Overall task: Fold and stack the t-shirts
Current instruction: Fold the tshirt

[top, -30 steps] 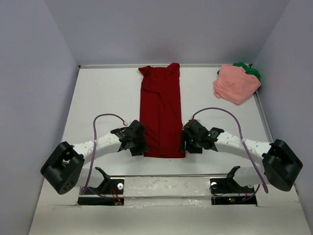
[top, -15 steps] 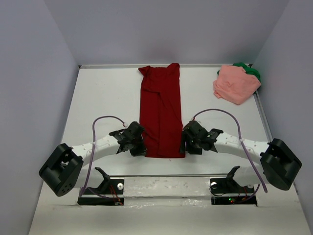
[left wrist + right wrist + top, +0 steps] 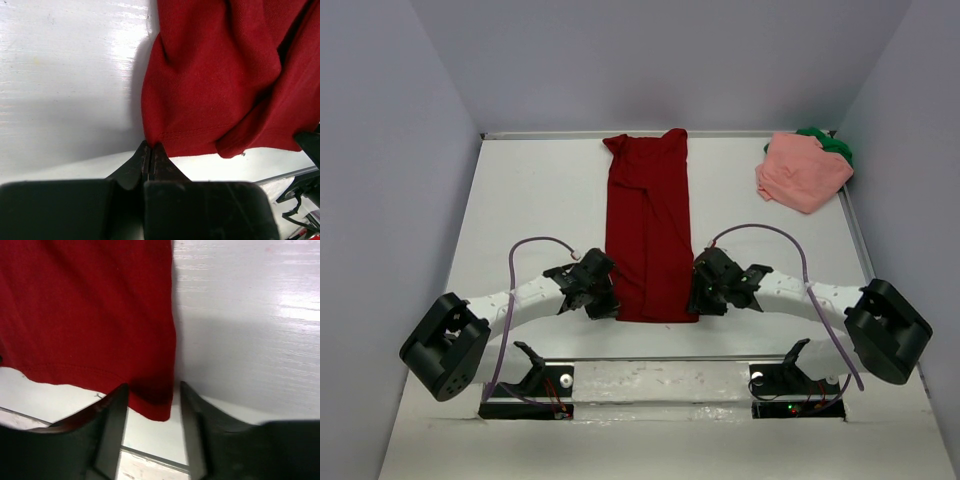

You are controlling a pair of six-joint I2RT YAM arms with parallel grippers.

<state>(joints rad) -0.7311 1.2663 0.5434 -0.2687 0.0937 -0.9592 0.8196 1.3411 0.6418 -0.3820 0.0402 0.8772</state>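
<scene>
**Now both grippers meet the dark red shirt's near hem**

The dark red t-shirt lies on the table as a long, narrow strip. It runs from the middle of the far edge down toward the near edge, with its collar end far and its hem end near. Its surface is mostly flat, with a few lengthwise creases.

The left gripper sits at the strip's near left corner. In the left wrist view its two fingers are pressed tight together with no gap. The corner of the hem is caught at their very tips, and the cloth puckers into a small raised fold that leads into the pinch.

The right gripper sits at the near right corner. In the right wrist view its jaws stand apart at a moderate width, one finger on each side of the corner. The stitched hem and the shirt's right edge hang between them. Whether either finger touches the cloth cannot be told.

Both arms reach in from the near edge, one on each side of the strip.

The salmon pink t-shirt lies loosely bunched near the far right corner, well apart from the red one. The green t-shirt shows only as a small patch behind it, touching it, right by the corner.
</scene>
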